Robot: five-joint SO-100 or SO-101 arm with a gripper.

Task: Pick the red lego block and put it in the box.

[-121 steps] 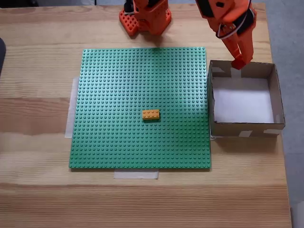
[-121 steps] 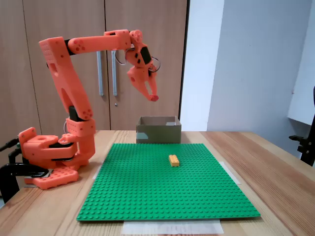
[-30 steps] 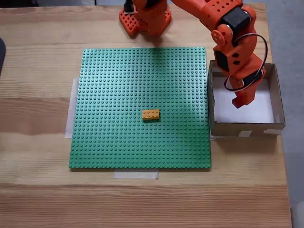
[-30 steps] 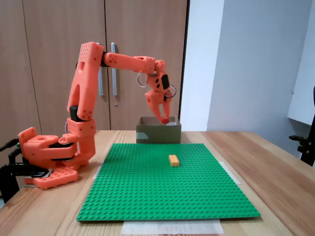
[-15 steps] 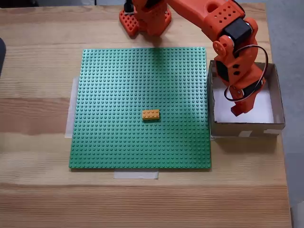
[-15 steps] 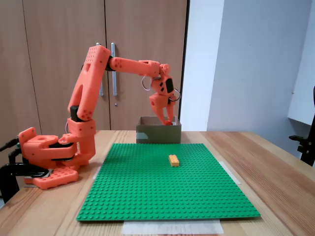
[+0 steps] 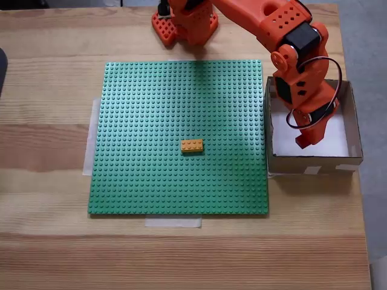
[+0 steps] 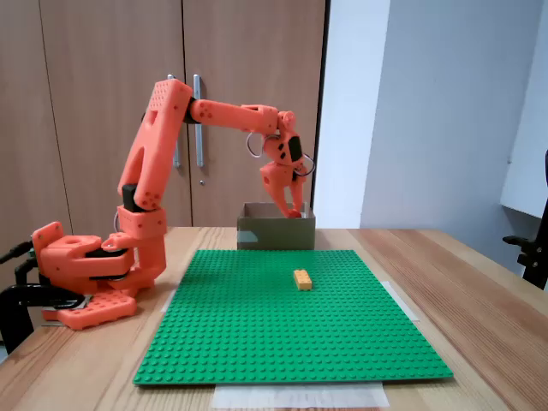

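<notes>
Lowered since earlier, pincer (image 7: 304, 142) reaches inside the box (image 7: 351, 118); grip state unclear.

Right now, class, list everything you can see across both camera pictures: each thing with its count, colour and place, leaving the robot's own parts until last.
table: one, pale wood, under everything.
baseplate: one, green, studded, centre of table, pale tape at its edges.
yellow-orange brick: one, on the baseplate, near its middle.
box: one, brown cardboard, white floor, beside the baseplate's right edge in the top-down fixed view.
cupboard doors: brown wood, behind the table.
robot base: one, orange, at the table's far edge.
arm: one, orange, reaching over the box.
gripper: one, orange, lowered into the box; contents unclear.
</notes>
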